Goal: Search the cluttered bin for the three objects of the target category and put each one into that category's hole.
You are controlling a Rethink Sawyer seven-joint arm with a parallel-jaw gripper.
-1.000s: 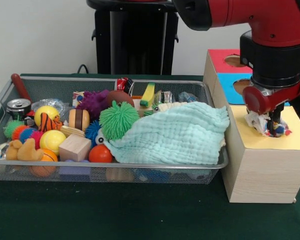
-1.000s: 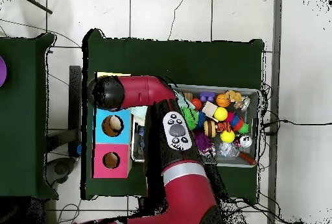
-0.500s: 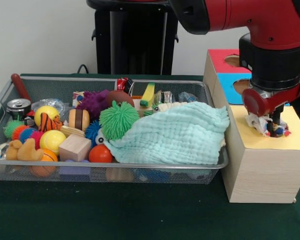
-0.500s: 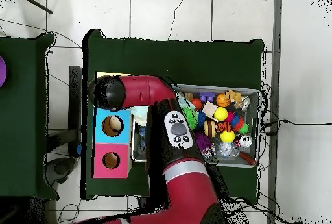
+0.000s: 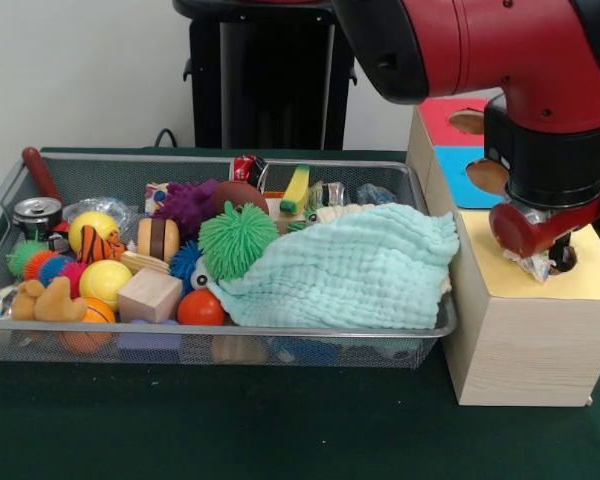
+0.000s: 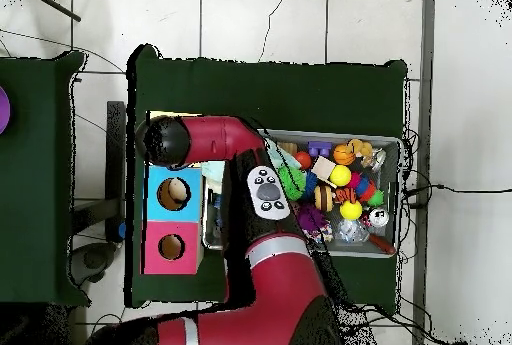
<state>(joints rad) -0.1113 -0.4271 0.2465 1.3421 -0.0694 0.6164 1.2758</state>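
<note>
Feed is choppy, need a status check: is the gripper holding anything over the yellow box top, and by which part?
A crinkly wrapper sits under the gripper at the yellow hole. Whether it is held, and where, cannot be told.

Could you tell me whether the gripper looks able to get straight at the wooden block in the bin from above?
Probably yes: the wooden block lies uncovered at the bin's front edge, well clear of the green cloth, though balls crowd it. The gripper is over the yellow box top.
</note>
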